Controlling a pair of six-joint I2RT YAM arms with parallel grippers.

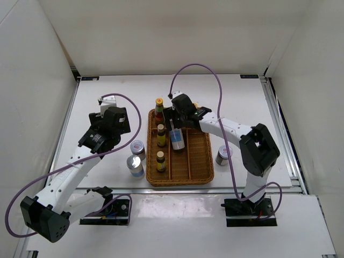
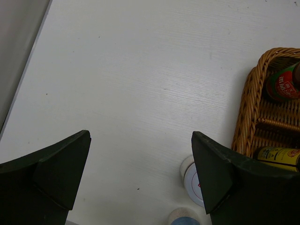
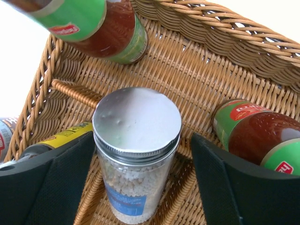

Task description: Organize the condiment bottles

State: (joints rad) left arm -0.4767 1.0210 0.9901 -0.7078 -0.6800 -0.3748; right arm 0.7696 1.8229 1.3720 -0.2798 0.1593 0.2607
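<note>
In the right wrist view a squat silver-lidded jar (image 3: 137, 154) with white beads and a blue label stands upright in the brown wicker tray (image 3: 206, 70). My right gripper (image 3: 143, 136) is open around it, with a clear gap on the right side. Two green-necked, red-labelled bottles (image 3: 93, 23) (image 3: 255, 131) stand close by. From above, the same jar (image 1: 177, 138) sits in the tray's middle lane under the right gripper (image 1: 180, 126). One tall bottle (image 1: 159, 110) and two small brown bottles (image 1: 161, 134) (image 1: 160, 160) fill the left lane. My left gripper (image 2: 140, 140) hangs open over bare table.
Two silver-lidded jars (image 1: 138, 148) (image 1: 135, 165) stand on the table left of the tray (image 1: 199, 161), and one (image 1: 224, 155) to its right. The left wrist view shows the nearer jars (image 2: 190, 180) (image 2: 183, 218) beside the tray's rim (image 2: 248, 108).
</note>
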